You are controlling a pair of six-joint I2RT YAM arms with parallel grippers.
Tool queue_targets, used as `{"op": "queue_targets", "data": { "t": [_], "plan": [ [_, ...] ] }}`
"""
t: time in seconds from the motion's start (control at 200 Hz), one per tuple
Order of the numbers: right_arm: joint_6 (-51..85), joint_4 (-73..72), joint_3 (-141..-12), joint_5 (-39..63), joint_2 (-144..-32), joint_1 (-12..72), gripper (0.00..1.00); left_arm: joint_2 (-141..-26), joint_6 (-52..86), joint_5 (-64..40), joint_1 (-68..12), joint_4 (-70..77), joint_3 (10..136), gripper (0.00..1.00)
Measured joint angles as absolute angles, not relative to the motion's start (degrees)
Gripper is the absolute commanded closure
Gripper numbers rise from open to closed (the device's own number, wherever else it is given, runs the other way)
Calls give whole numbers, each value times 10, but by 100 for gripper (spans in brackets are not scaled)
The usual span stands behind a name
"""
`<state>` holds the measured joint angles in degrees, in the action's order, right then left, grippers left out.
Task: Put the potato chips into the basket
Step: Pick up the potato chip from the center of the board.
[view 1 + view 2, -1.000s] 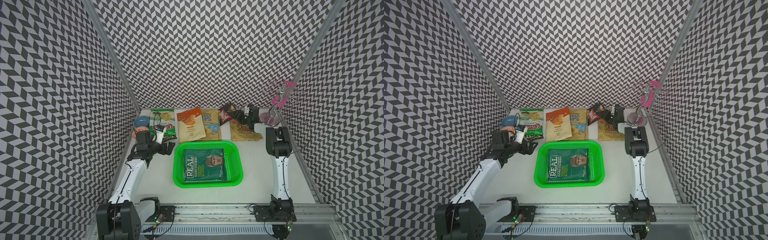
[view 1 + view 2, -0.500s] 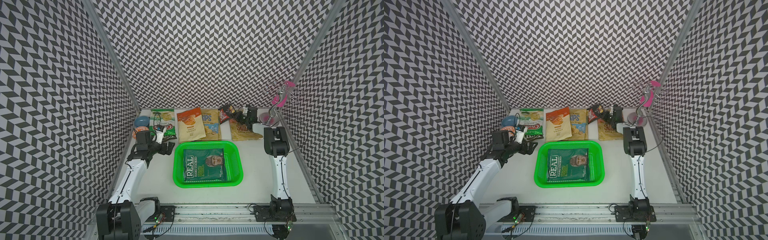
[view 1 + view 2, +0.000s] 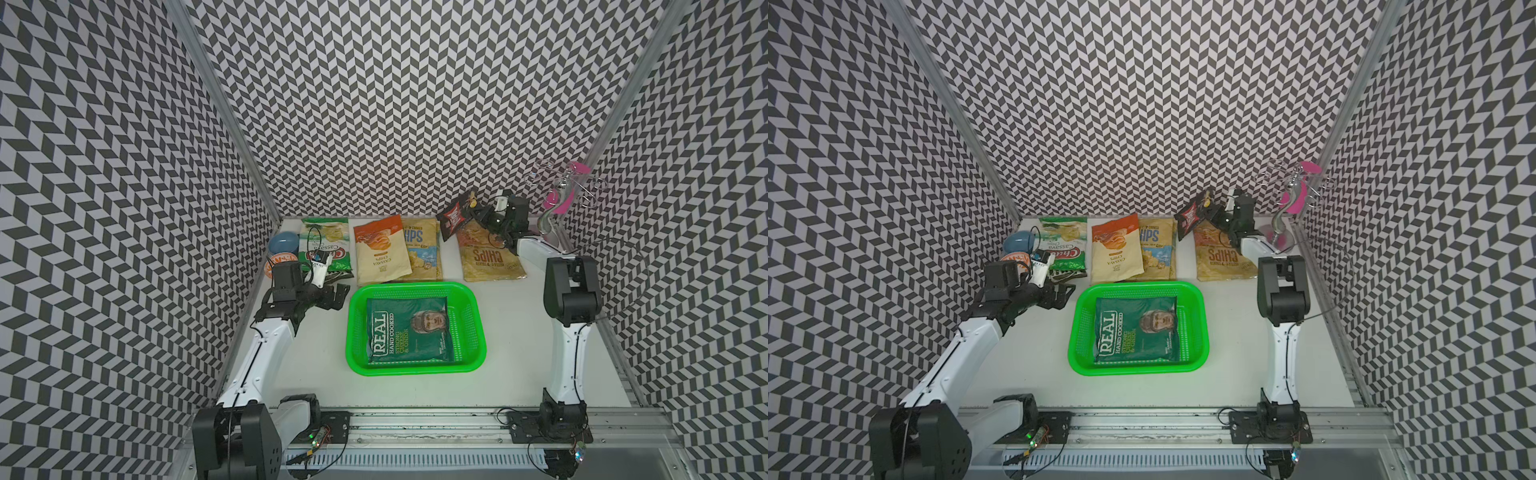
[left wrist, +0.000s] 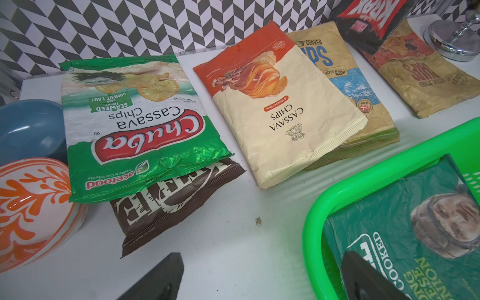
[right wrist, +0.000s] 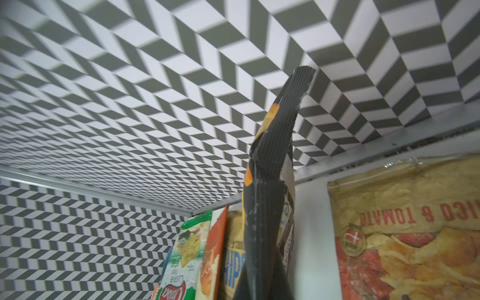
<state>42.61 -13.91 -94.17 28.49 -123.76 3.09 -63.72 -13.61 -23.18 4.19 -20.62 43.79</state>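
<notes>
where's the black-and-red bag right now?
In both top views the black-and-red bag is at the back right, held up off the table, pinched in the right gripper, over the far end of the tan tomato chips bag.

Both top views overlook the table (image 3: 515,340); left wrist view closely faces the chip bags.

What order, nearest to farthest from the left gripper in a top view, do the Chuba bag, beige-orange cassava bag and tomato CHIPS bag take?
1. Chuba bag, just beyond the left gripper, on the left side.
2. beige-orange cassava bag, middle of the back row.
3. tomato CHIPS bag, far across, on the right side.
</notes>
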Motion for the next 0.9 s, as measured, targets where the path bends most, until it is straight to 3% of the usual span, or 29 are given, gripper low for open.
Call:
{"op": "queue_targets", "data": {
  "t": [0.636,0.896],
  "plan": [
    [340,-75,-681,388,-859,32,100,-631,-136,-233,43,-206,437,1],
    [278,-52,-564,438,-797,161,100,-631,-136,-236,43,-206,437,1]
  ]
}}
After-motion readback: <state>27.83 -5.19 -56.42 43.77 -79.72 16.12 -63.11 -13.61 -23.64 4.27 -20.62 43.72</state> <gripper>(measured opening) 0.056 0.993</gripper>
